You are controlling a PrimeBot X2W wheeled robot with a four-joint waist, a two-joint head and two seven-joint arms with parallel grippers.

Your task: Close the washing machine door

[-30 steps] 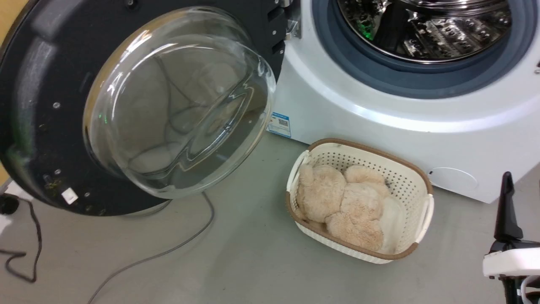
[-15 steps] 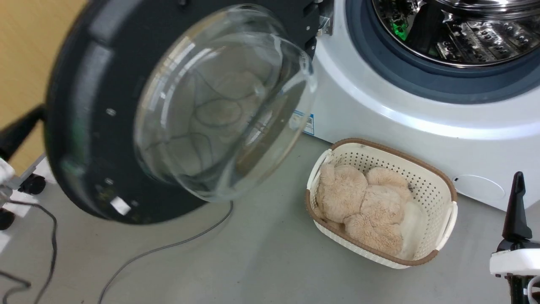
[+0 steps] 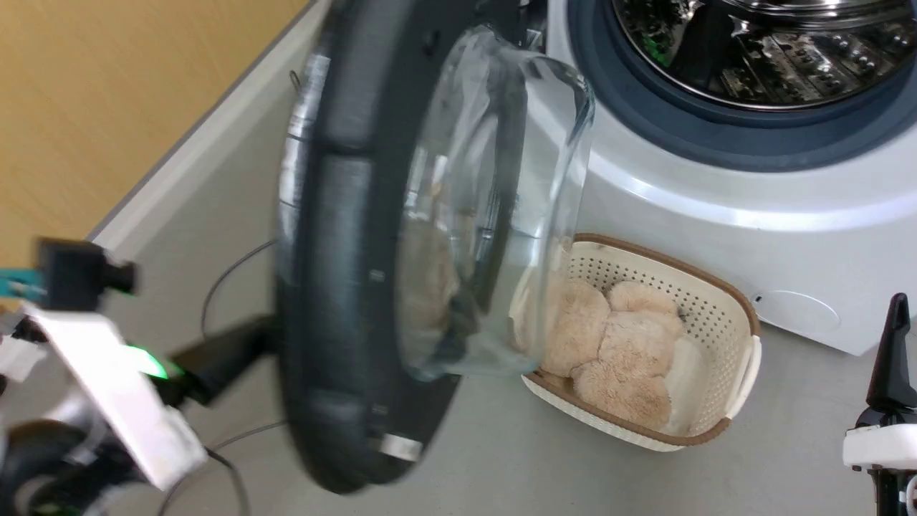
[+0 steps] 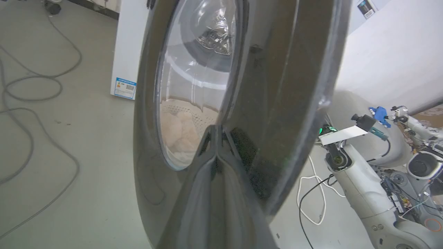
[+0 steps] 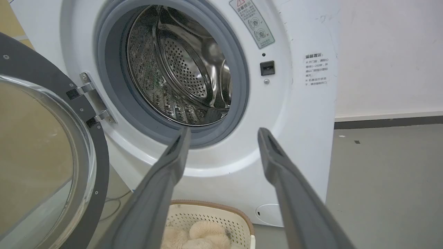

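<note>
- Lying under it all is a grey floor (image 3: 466, 459), with a yellow wall (image 3: 107, 93) at the left.
- There is one washer (image 3: 716, 208), one door (image 3: 337, 287), one basket (image 3: 706, 308) and two grippers.
- The door stands half open, side-on, in front of the washer's left side.
- The left gripper (image 4: 216, 152) has its fingers pressed together, tips on the door's black rim.
- The right gripper (image 5: 223, 131) has its fingers spread apart, holding nothing.

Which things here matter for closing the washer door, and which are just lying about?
Job: washing machine door, partly open; washing machine; left gripper, jaws together against the door's outer face.
Lying about: laundry basket holding plush toys; floor cables; right gripper, jaws apart, touching nothing.
</note>
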